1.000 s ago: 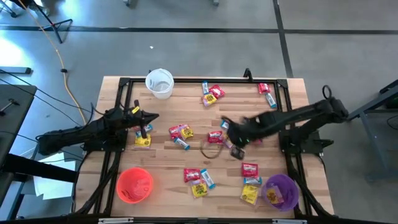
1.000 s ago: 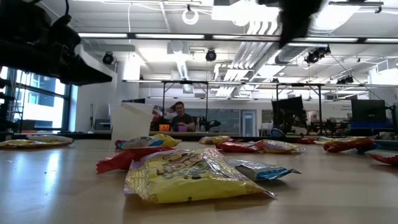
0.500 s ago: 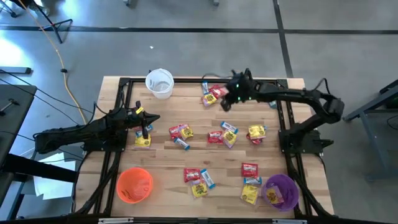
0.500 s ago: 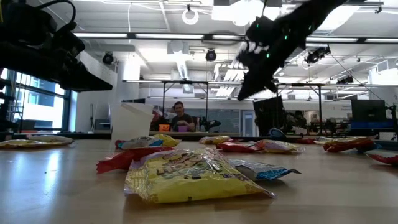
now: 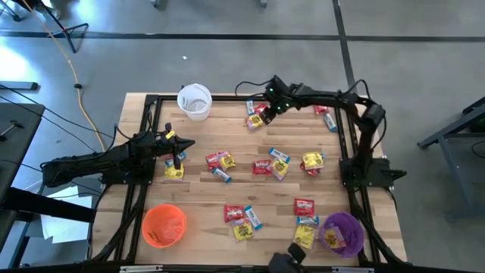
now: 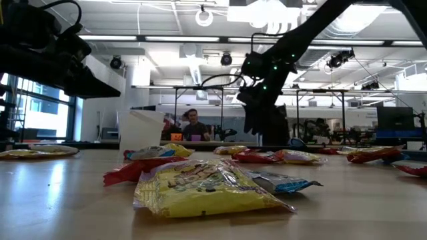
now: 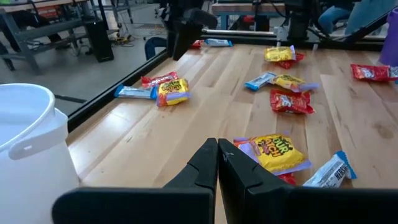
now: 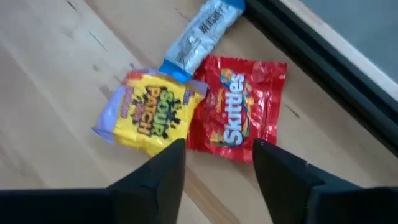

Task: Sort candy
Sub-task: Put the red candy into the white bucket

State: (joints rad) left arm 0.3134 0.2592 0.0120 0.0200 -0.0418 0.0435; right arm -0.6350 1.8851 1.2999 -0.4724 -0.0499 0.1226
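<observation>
A: What lies nearest on the counter (image 5: 227,144)?

B: The orange cup (image 5: 164,225) and purple cup (image 5: 341,233) sit at the near corners, with candy (image 5: 243,220) scattered between them and on across the middle.

A: And the left gripper (image 5: 180,143)?

B: It hovers near the left edge above a yellow packet (image 5: 173,171), fingers (image 7: 205,163) pressed together, holding nothing.

A: The right gripper (image 5: 268,105)?

B: At the far edge, fingers (image 8: 163,163) spread apart, empty, poised just over a red packet (image 8: 237,107) that touches a yellow packet and a blue-and-white bar (image 8: 202,31). The white cup (image 5: 194,101) stands at the far left.
</observation>
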